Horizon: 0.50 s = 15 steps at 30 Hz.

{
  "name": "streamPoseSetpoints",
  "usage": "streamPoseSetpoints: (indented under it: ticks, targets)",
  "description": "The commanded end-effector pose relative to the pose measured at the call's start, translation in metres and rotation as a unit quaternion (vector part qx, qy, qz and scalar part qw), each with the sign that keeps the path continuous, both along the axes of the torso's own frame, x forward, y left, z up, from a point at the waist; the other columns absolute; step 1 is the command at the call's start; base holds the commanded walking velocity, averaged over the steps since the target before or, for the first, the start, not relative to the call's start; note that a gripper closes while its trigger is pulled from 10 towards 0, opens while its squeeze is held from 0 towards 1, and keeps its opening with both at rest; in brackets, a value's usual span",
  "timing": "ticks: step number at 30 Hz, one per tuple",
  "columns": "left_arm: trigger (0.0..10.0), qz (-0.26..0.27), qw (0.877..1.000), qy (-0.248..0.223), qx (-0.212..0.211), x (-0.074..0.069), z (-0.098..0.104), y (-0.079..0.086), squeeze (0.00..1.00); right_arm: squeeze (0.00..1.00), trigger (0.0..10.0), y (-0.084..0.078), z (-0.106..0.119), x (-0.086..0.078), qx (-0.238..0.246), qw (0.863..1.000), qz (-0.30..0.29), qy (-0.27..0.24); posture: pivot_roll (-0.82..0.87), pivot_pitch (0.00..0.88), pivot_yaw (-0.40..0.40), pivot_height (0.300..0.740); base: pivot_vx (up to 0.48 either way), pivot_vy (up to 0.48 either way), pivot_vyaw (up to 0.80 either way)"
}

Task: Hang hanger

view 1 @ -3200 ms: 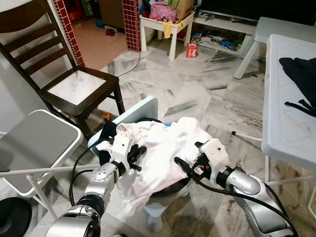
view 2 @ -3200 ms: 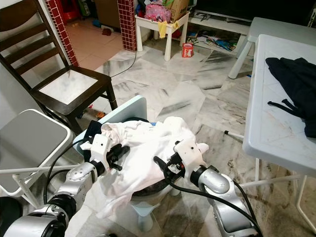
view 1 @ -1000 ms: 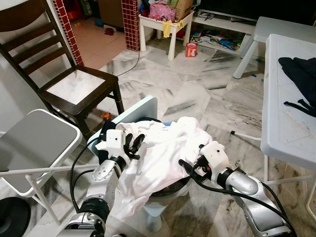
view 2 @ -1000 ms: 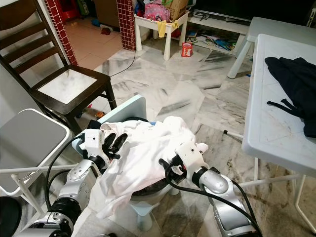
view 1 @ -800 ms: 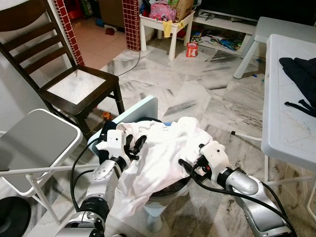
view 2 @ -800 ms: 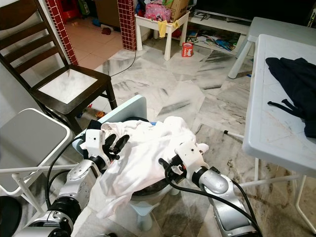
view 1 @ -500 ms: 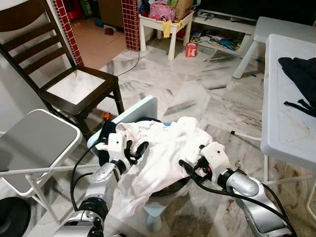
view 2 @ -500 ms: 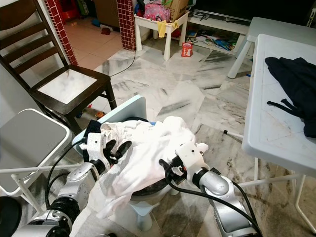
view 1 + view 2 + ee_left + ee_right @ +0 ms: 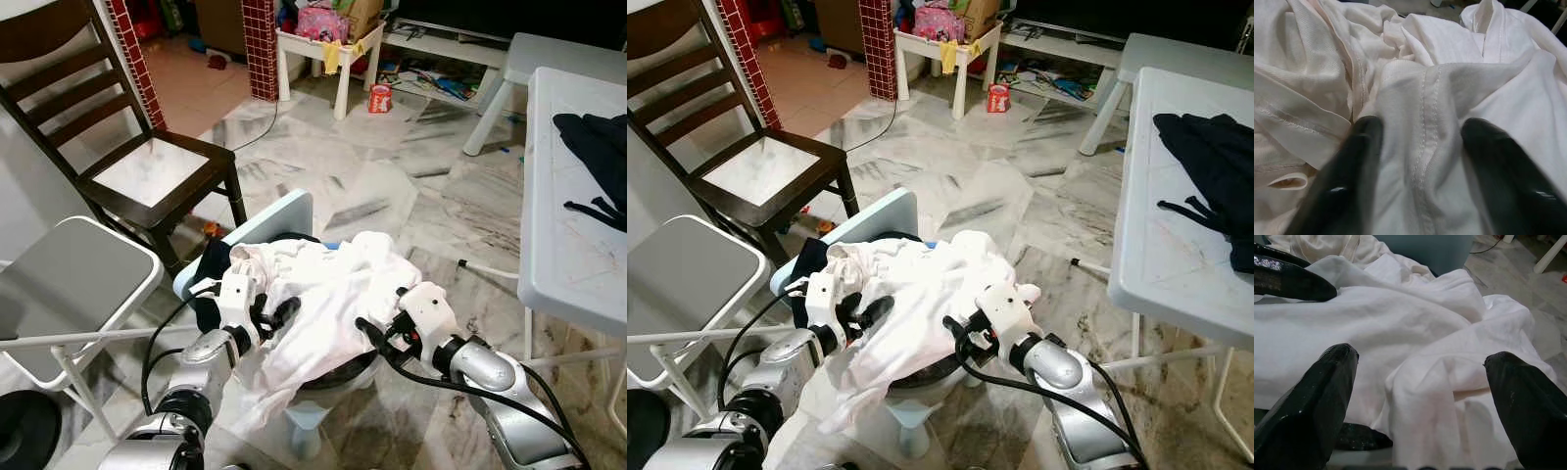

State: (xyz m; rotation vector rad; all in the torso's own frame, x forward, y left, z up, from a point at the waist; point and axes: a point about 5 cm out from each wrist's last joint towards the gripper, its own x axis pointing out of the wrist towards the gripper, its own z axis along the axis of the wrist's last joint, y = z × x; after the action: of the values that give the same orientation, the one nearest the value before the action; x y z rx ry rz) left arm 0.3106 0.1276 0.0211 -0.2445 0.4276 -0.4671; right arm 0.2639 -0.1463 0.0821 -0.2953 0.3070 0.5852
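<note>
Cloth is what I work on now: a heap of white garments (image 9: pixel 328 304) lies over a small light-blue stool (image 9: pixel 279 220) directly before me. Compared with a second ago, my left gripper (image 9: pixel 266 315) has stayed at the left side of the pile and only turned a little. In the left wrist view its two fingers (image 9: pixel 1359 166) stand apart with a stitched fold of the cloth between them, not yet pinched. My right gripper (image 9: pixel 377 338) has hardly moved; it waits at the right side of the heap with fingers wide, holding nothing.

I judge this as the start of a grasp on the garment. A hanger itself I cannot find in these views, maybe it is buried under the cloth, so the task is still at an early stage.

For room: a grey folding chair (image 9: pixel 73 284) is near my left arm, and the dark wooden chair (image 9: pixel 147 171) stands beyond it. The white table (image 9: pixel 573 255) edge is close on my right side. Open marble floor (image 9: pixel 392 186) lies ahead of the stool.
</note>
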Motion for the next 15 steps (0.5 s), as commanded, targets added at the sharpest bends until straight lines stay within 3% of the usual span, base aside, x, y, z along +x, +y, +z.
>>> streamPoseSetpoints:
  ticks: [1,15]
  targets:
    - [0.0,-0.014,1.000,0.013,0.009,-0.0026,-0.0038,0.0003,0.00,0.00,10.0,-0.0001,0.0022,-0.0023,-0.001,1.000,0.002,-0.001,-0.17,0.128,-0.003,0.740,0.000,0.000,0.00]
    - [0.0,-0.028,0.999,0.013,0.015,-0.0028,-0.0038,0.0000,0.00,0.00,10.0,0.0019,-0.0013,-0.0055,-0.003,1.000,0.013,0.013,-0.17,0.129,-0.005,0.740,0.000,0.000,0.00]
